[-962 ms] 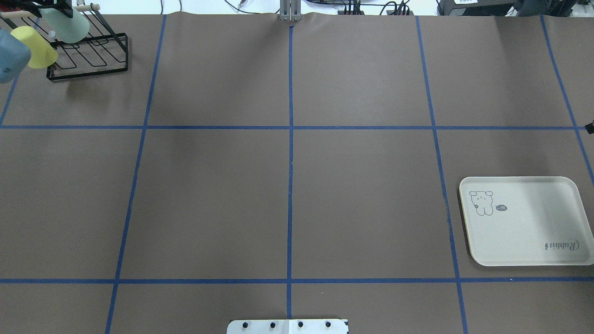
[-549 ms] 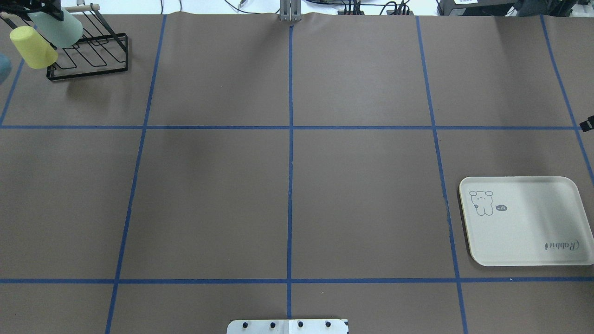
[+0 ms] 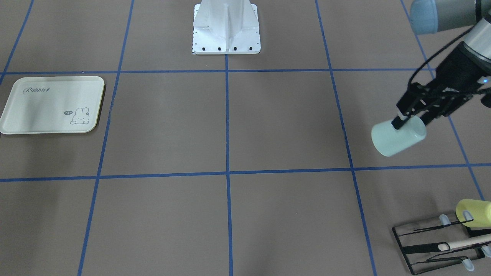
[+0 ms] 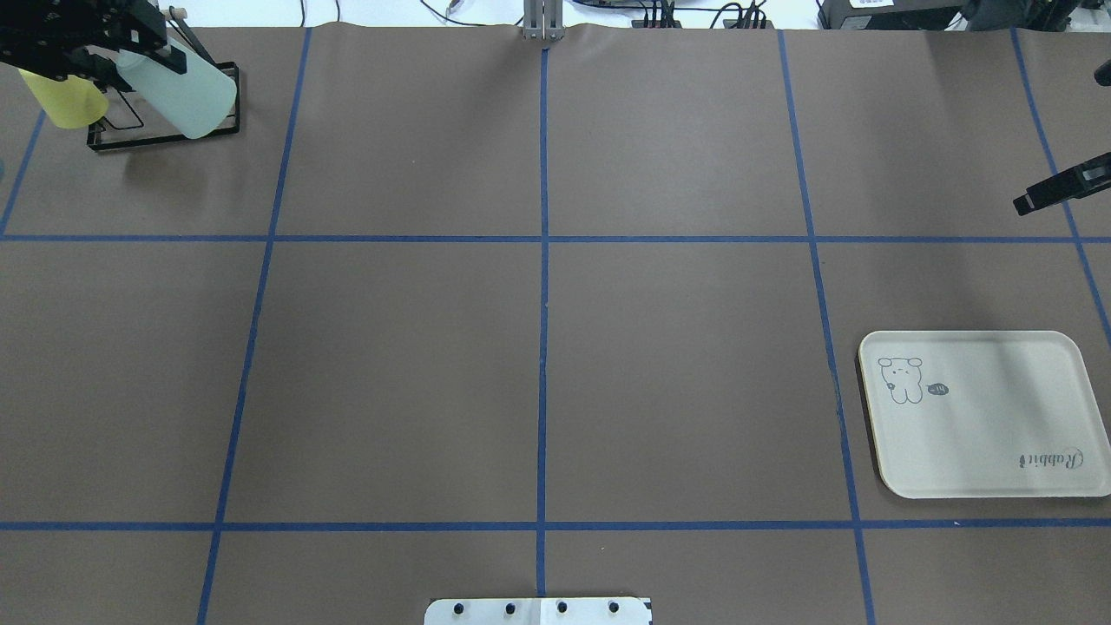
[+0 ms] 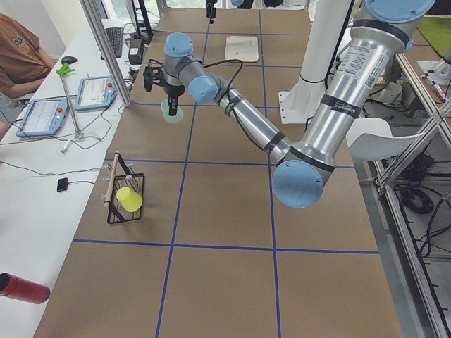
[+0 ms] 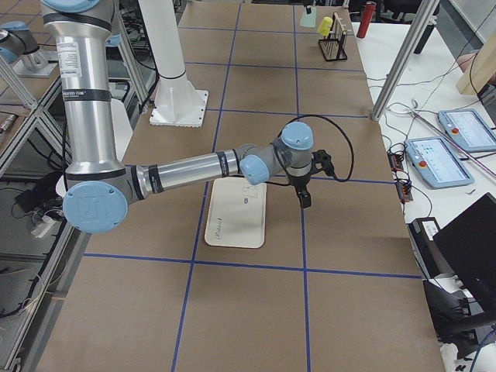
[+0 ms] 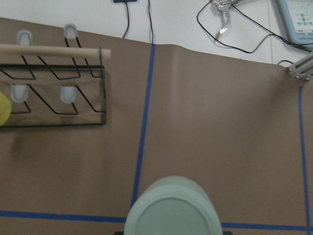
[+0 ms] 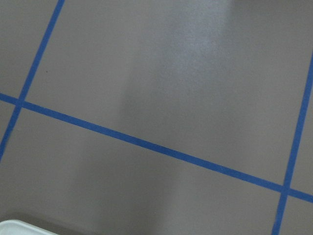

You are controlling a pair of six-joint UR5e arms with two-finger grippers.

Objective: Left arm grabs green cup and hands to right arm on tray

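Note:
My left gripper (image 3: 409,122) is shut on the pale green cup (image 3: 397,137) and holds it tilted in the air, off the black wire rack (image 3: 422,245). In the overhead view the left gripper (image 4: 130,59) and green cup (image 4: 189,94) are at the far left, over the rack's right end. The cup fills the bottom of the left wrist view (image 7: 172,209). The cream tray (image 4: 998,434) lies empty at the near right. My right gripper (image 4: 1061,193) pokes in at the right edge, beyond the tray; I cannot tell whether it is open or shut.
A yellow cup (image 3: 473,212) hangs on the rack, which has a wooden handle (image 7: 54,49). The robot base (image 3: 226,27) stands at the table's middle near edge. Blue tape lines cross the brown table. A red bottle (image 5: 21,289) stands on the side desk.
My left gripper has moved right with the green cup, away from the yellow cup. My right gripper has come further into view at the right edge.

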